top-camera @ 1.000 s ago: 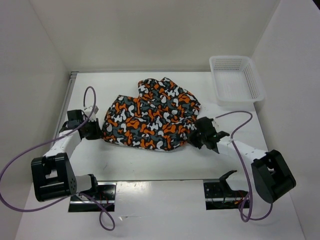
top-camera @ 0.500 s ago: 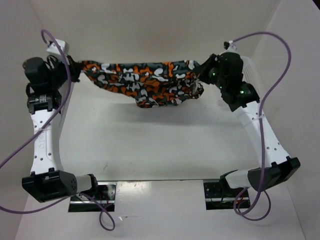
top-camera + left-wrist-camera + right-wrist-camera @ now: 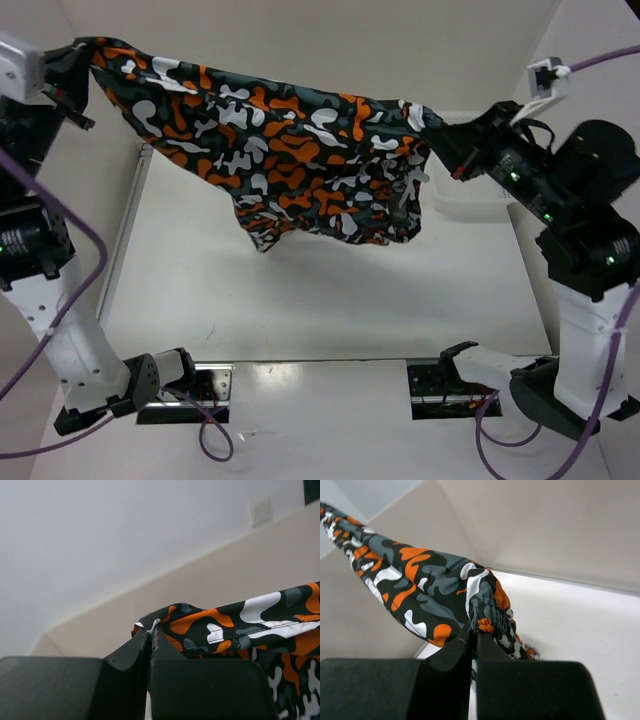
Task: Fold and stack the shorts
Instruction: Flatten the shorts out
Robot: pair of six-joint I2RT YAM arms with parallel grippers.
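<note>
shorts (image 3: 300, 160) airborne over table (image 3: 300, 295), stretched from 10 to 2 o'clock | left gripper (image 3: 82, 60) pinching 10 o'clock corner | right gripper (image 3: 447, 140) pinching gathered waistband at 2 | risk: shallow edge pinches, stretch could slip fabric out; sagging middle may bunch on laydown

Light: bright, even, diffuse.
Shadow: faint, soft, cast beneath shorts (image 3: 300, 160).
Glare: seen on tabletop (image 3: 300, 300), cam side of shorts.
Focus: wrist-view fg softened.
</note>
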